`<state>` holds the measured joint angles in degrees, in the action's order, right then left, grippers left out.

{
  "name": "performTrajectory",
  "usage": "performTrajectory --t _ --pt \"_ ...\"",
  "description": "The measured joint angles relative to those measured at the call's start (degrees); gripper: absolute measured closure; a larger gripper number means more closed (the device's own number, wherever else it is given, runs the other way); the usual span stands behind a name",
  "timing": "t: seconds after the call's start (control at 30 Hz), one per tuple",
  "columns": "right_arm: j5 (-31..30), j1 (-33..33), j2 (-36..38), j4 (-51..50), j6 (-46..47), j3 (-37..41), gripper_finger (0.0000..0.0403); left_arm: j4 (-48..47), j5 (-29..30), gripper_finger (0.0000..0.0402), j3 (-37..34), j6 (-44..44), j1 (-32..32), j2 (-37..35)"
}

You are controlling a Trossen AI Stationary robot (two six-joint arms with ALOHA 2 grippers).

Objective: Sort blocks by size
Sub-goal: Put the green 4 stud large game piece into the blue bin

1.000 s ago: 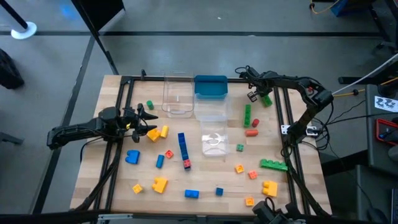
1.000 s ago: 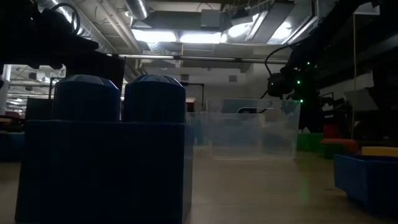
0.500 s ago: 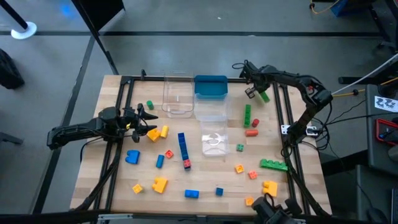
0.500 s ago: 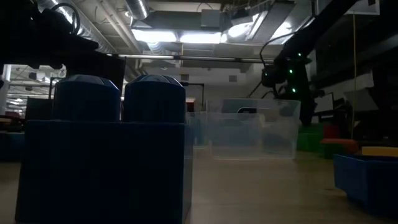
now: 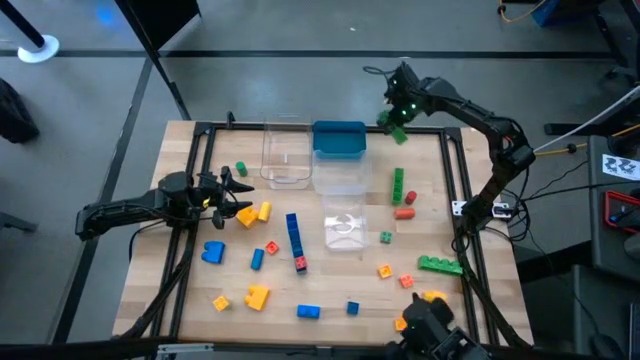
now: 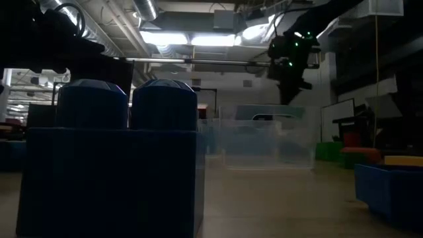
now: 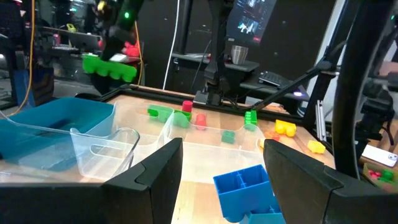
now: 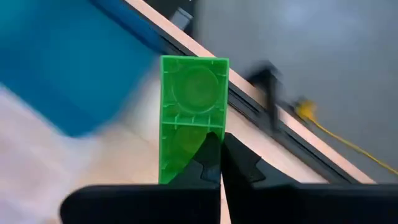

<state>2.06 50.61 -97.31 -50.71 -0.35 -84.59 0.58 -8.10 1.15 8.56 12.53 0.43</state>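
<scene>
My right gripper is shut on a green block, high over the table's far edge, just right of the teal-blue tray. In the left wrist view the green block hangs in the air with its studs down. My left gripper stays open and level at the table's left side, touching nothing. An orange-yellow block lies beside it and a blue block lies ahead of its fingers. Other blocks lie scattered on the wood, among them a blue bar and a green bar. My right gripper holds the green block near the middle of its length, the shut fingertips over its hollow underside near one long wall. The fingers hide the exact place of contact. They come from above, slanting down. The block is lifted clear, its underside up.
Clear tubs stand at the far middle, beside it and at the centre. More blocks lie at the right, such as a green bar and a red one. A blue block fills the low view's left.
My right gripper has risen and gone toward the table's far edge and the teal-blue tray, tipping more steeply downward. It stays shut on the green block, which has gone up with it, well clear of the table.
</scene>
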Motion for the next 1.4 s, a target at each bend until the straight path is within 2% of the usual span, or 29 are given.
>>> performTrajectory --t 0.13,0.37,0.7,0.93,1.4 --pt "6.46 -0.62 0.02 6.73 -3.54 -0.08 0.0401 0.01 0.0 0.0192 0.0 0.0 -0.01 -0.02" --pt "6.74 -4.61 -2.66 14.99 -10.94 -0.03 0.04 0.01 0.0 0.0192 0.0 0.0 -0.01 -0.02" --pt "7.57 -9.19 -7.94 19.73 -18.09 0.0 0.0399 0.0 0.0 0.0192 0.0 0.0 0.0 -0.02" --pt "7.59 -10.18 -10.6 24.08 -21.11 0.02 0.0398 0.0 0.0 0.0192 0.0 0.0 0.0 -0.02" --pt "8.03 -10.14 -10.67 26.76 -21.13 0.04 0.0397 0.0 0.0 0.0192 0.0 0.4 -0.02 0.0"
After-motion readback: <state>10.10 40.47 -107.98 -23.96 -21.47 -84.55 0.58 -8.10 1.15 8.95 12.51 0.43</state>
